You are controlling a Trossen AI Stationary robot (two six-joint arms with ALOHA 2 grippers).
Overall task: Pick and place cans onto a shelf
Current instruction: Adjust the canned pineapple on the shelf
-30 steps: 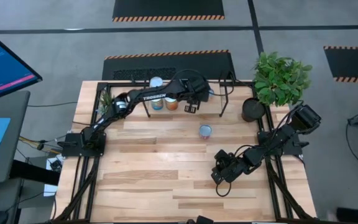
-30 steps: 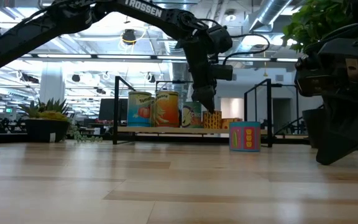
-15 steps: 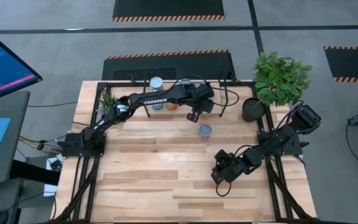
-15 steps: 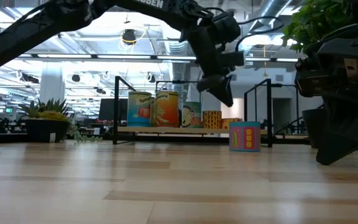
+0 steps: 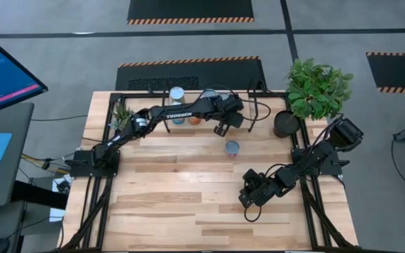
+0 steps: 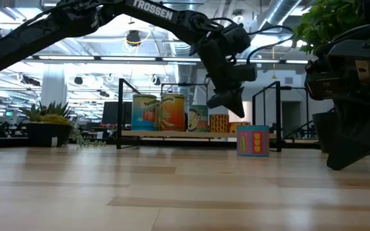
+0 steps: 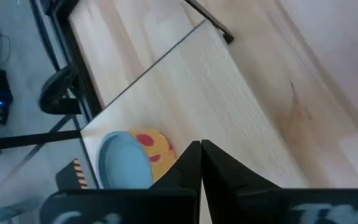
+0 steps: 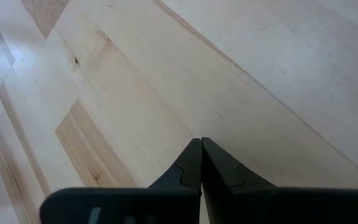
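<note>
The right gripper [image 5: 249, 209] is hanging near the table's [image 5: 167, 211] front, fingers [image 8: 199, 163] pressed together and holding nothing. Farther back, a lone can [image 6: 253, 140] with a pale-blue top and pink-and-green label is standing upright on the table, just before the shelf [image 6: 172, 133]. The left gripper [image 6: 231, 102], fingers [image 7: 197, 165] also together and empty, is hovering above the shelf's front edge, where five more cans [image 6: 172, 113] are standing upright.

Six cans show: five [image 6: 145, 113] [image 6: 173, 112] [image 6: 198, 119] [image 6: 219, 123] on the shelf [image 6: 172, 133], one [image 6: 253, 140] on the desk [image 6: 108, 192] before it.
</note>
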